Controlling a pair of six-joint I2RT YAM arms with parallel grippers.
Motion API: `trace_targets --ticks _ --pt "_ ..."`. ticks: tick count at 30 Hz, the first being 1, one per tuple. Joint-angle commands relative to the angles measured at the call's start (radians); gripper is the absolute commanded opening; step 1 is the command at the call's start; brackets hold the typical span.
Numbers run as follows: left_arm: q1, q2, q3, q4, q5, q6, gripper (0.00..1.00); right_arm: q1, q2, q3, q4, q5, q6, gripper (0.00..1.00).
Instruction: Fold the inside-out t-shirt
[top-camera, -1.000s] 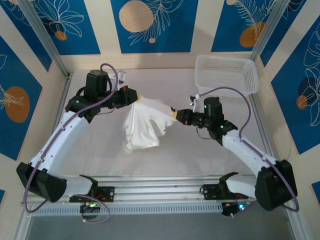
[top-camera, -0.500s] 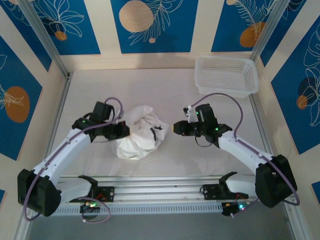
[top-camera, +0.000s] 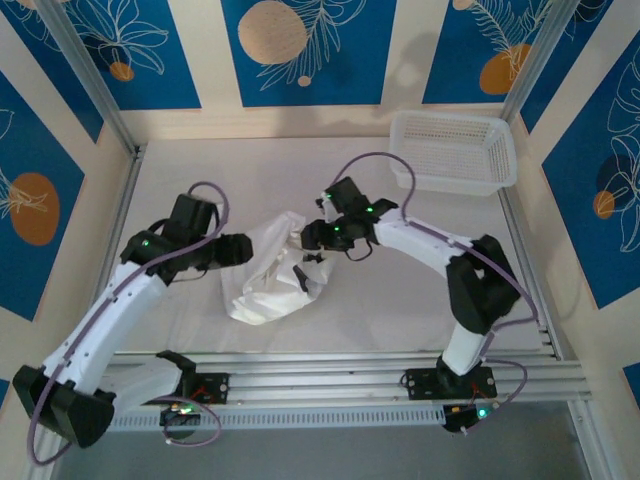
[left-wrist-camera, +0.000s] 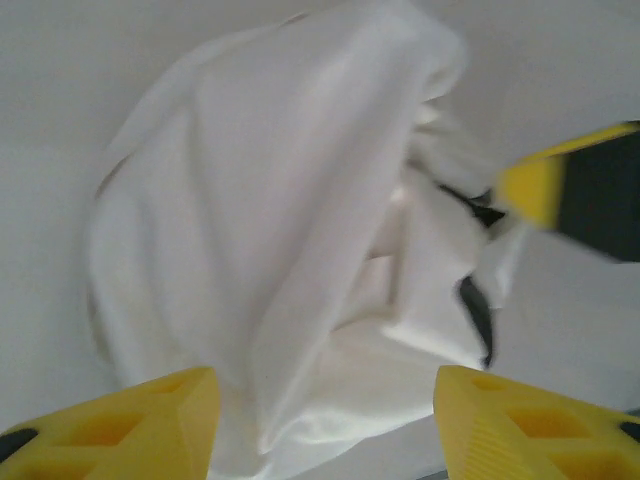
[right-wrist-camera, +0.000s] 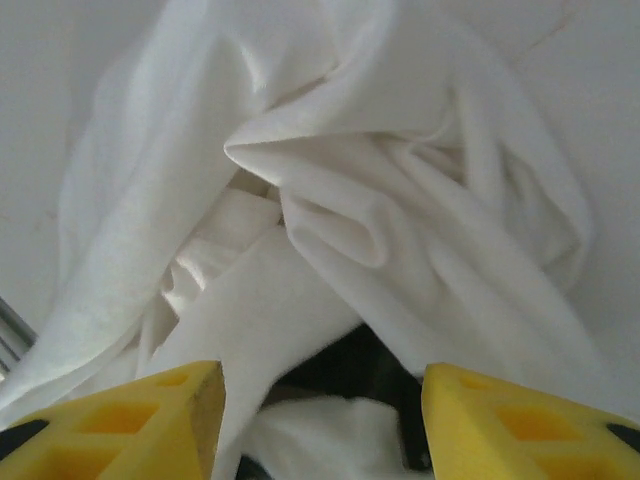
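The inside-out t-shirt (top-camera: 262, 290) lies crumpled, its long axis running near-left to far-right. The left gripper (left-wrist-camera: 320, 385) and right gripper (right-wrist-camera: 320, 375) flank it, fingers spread, gripping nothing.

A white plastic mesh basket (top-camera: 470, 183) stands on the pale counter (top-camera: 250, 165), which spreads away to the basket's left and toward the near side. Behind the basket rises a cream wall with blue panels (top-camera: 300, 55) bearing white leaf outlines and orange discs. A slanted metal post (top-camera: 535, 55) stands just behind the basket's right end. Well nearer than the basket, a slotted aluminium rail (top-camera: 330, 372) runs along the counter's edge.
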Motion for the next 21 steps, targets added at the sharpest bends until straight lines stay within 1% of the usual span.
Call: trace_targets --ticks 1,3,4,5,6,7,8,9,10,12,14,16,17,19,21 --pt "-0.125 0.125 0.072 0.041 0.031 0.028 0.57 0.017 0.096 0.105 -0.107 0.080 -0.057 0.58" --pt "-0.157 0.188 0.087 0.076 0.067 -0.013 0.57 0.025 0.153 0.153 -0.122 0.104 -0.071 0.59" --pt "-0.160 0.206 0.076 0.111 0.092 -0.041 0.57 0.025 0.181 0.171 -0.119 0.098 -0.076 0.56" --pt "-0.160 0.215 0.056 0.147 0.103 -0.069 0.57 0.027 0.200 0.185 -0.117 0.093 -0.076 0.50" --pt "-0.160 0.214 0.040 0.171 0.103 -0.086 0.57 0.025 0.209 0.192 -0.112 0.084 -0.079 0.38" --pt "-0.159 0.212 0.026 0.189 0.093 -0.098 0.57 0.022 0.206 0.194 -0.104 0.065 -0.084 0.20" --pt "-0.158 0.207 0.016 0.193 0.077 -0.108 0.58 0.019 0.186 0.187 -0.095 0.052 -0.080 0.10" --pt "-0.155 0.204 0.009 0.196 0.074 -0.111 0.57 0.013 0.155 0.175 -0.078 0.026 -0.080 0.03" --pt "-0.152 0.201 0.002 0.205 0.087 -0.114 0.57 0.003 0.109 0.158 -0.057 -0.025 -0.076 0.00" --pt "-0.149 0.200 -0.018 0.237 0.143 -0.119 0.57 -0.026 0.013 0.121 -0.009 -0.138 -0.048 0.00" --pt "-0.146 0.217 -0.042 0.297 0.233 -0.134 0.58 -0.061 -0.083 0.073 0.069 -0.293 -0.001 0.00" --pt "-0.144 0.271 -0.048 0.340 0.332 -0.134 0.62 -0.080 -0.144 0.048 0.117 -0.389 0.039 0.00" --pt "-0.144 0.306 -0.037 0.328 0.343 -0.121 0.63 -0.086 -0.169 0.046 0.118 -0.412 0.051 0.00" --pt "-0.137 0.351 -0.030 0.298 0.287 -0.087 0.65 -0.100 -0.209 0.056 0.095 -0.429 0.067 0.00" --pt "-0.105 0.362 -0.065 0.318 0.254 -0.081 0.64 -0.130 -0.256 0.052 0.105 -0.438 0.111 0.00"
